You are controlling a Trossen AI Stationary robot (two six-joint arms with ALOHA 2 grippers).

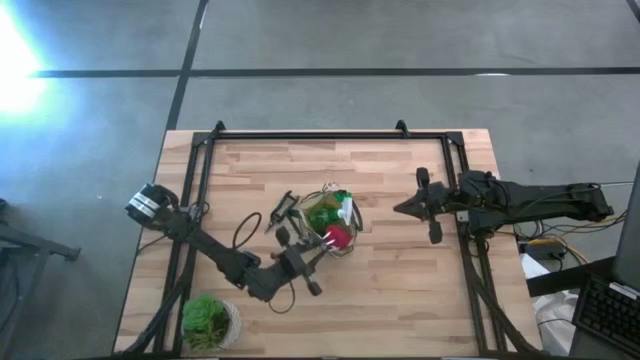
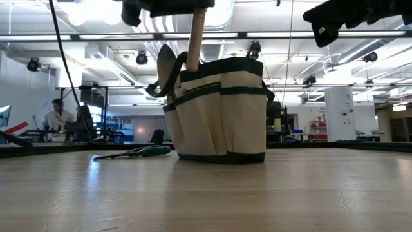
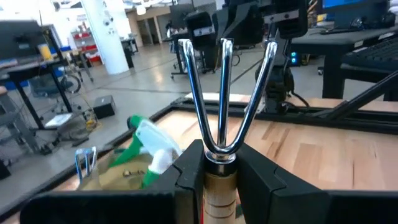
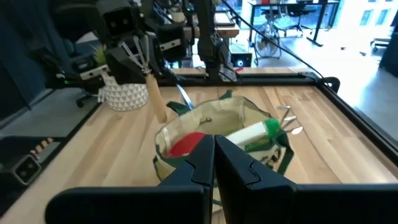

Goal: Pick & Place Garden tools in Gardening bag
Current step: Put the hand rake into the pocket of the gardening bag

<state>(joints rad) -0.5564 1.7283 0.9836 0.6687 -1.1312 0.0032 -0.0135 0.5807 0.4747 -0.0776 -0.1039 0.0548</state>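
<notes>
From above, the gardening bag (image 1: pixel 330 222) stands near the middle of the table (image 1: pixel 400 290), with green and red things already showing inside it. The left gripper (image 1: pixel 297 262) sits just beside the bag's near edge, while the right gripper (image 1: pixel 418 207) waits well apart on the other side. One dark tool (image 1: pixel 280 212) lies on the wood beside the bag, so at least that one is left to stow. At table height, the bag (image 2: pixel 221 109) is upright, a wooden handle (image 2: pixel 195 38) descends toward its rim from the left gripper above, and the green-handled tool (image 2: pixel 134 152) lies flat on the table near its base. Through the left wrist camera, the fingers are clamped on the wooden handle of the three-pronged fork (image 3: pixel 224 93), prongs pointing up, with the green spray bottle (image 3: pixel 149 146) lying in the bag below. Through the right wrist camera, the right gripper's fingers are pressed together and hold nothing; the bag (image 4: pixel 217 134) holds the spray bottle and a red-handled tool (image 4: pixel 186 143), and the fork's handle (image 4: pixel 155 96) hangs over its rim, so I judge the task well advanced but unfinished.
</notes>
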